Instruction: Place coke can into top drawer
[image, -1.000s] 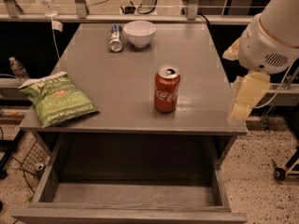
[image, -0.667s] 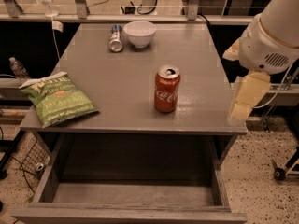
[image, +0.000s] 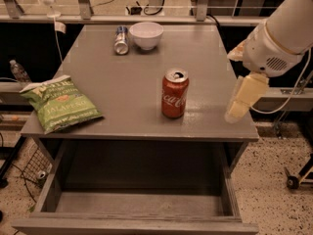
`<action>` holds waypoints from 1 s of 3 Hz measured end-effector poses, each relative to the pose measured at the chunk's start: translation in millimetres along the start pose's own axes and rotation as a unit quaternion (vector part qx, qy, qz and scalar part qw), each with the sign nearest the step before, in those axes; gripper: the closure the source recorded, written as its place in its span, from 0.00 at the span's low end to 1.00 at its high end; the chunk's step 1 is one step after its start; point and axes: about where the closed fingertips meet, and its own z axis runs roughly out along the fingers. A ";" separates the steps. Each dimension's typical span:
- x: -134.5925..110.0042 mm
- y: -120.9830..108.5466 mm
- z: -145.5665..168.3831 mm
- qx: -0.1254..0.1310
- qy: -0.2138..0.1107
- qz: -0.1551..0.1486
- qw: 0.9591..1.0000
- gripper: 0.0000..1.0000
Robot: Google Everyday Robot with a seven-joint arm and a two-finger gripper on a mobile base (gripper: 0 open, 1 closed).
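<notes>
One wide, shallow grey top drawer (image: 137, 224) stands pulled open nearest me, below the gripper and forward of it, and the can is not yet in it. Above the drawer, the pale two-finger gripper (image: 237, 109) hangs from the white arm at the right-hand edge of the grey table (image: 122, 82). It holds nothing, and I cannot tell whether it is open or closed.

The red aluminium coke can (image: 174, 93) stands upright on the tabletop, near the gripper but apart from it, toward the table's middle. Well beyond the can from the gripper lies a green crinkled chip bag (image: 58, 103). Far behind the gripper sit a white bowl (image: 146, 35) and, just beside it, a silver-and-blue can (image: 121, 39).

To my eye this is the reach, before any grasp. Next the gripper needs to move sideways to the can, level with its body, and close squarely around it without tipping it. Then it can lift the can and lower it into the drawer.
</notes>
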 end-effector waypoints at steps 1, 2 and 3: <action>-11.8 -30.3 25.8 -0.009 -0.052 0.034 0.998 0.00; -22.4 -40.9 35.7 -0.016 -0.075 0.045 0.996 0.00; -39.5 -44.4 49.8 -0.033 -0.100 0.052 0.993 0.00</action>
